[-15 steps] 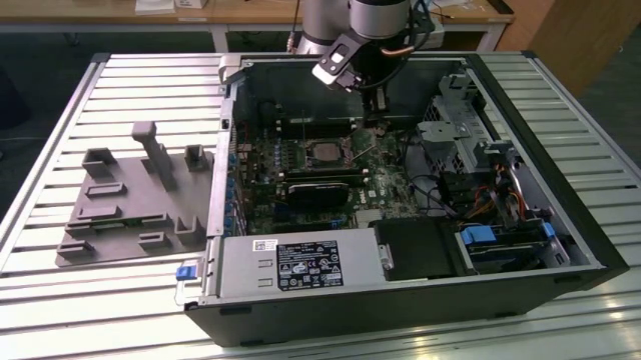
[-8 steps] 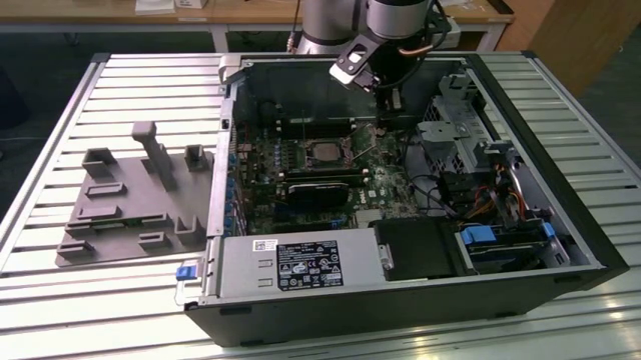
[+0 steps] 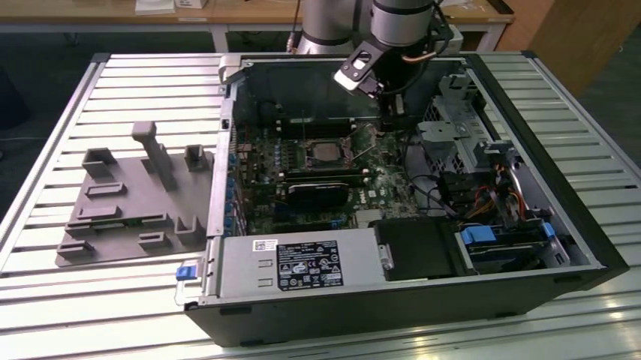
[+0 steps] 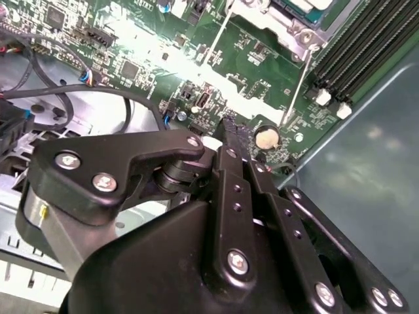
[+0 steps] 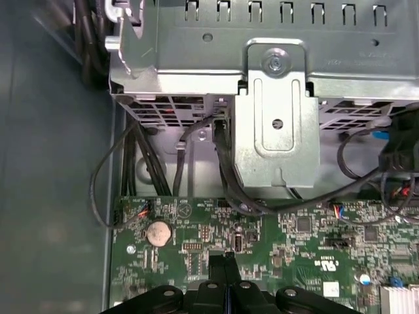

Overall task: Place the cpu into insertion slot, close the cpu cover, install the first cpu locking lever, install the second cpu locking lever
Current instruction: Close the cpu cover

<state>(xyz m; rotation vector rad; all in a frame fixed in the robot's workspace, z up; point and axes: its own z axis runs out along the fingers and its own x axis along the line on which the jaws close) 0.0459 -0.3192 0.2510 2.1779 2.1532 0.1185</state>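
In the exterior view my gripper [image 3: 391, 114] hangs inside the open computer case, over the green motherboard to the right of the insertion slot [image 3: 323, 151]. A pale square, the cpu [image 3: 323, 149], lies in that slot. In both wrist views the black fingertips [image 5: 224, 261] are pressed together with nothing between them, just above the board near a coin battery [image 5: 157, 233]. In the second wrist view the gripper [image 4: 234, 133] points at the board below the slot's silver cpu cover [image 4: 278, 25]. Two thin locking levers [image 4: 296, 88] [image 4: 215, 38] stick out from the slot.
A silver drive cage [image 5: 275, 124] with black cables [image 5: 222, 183] rises beyond the fingertips. Long black memory slots [image 4: 366, 52] run beside the socket. A black block [image 3: 320, 196] sits in front of the socket, a power supply [image 3: 300, 262] at the case front. A grey fixture plate [image 3: 135, 202] lies on the slatted table.
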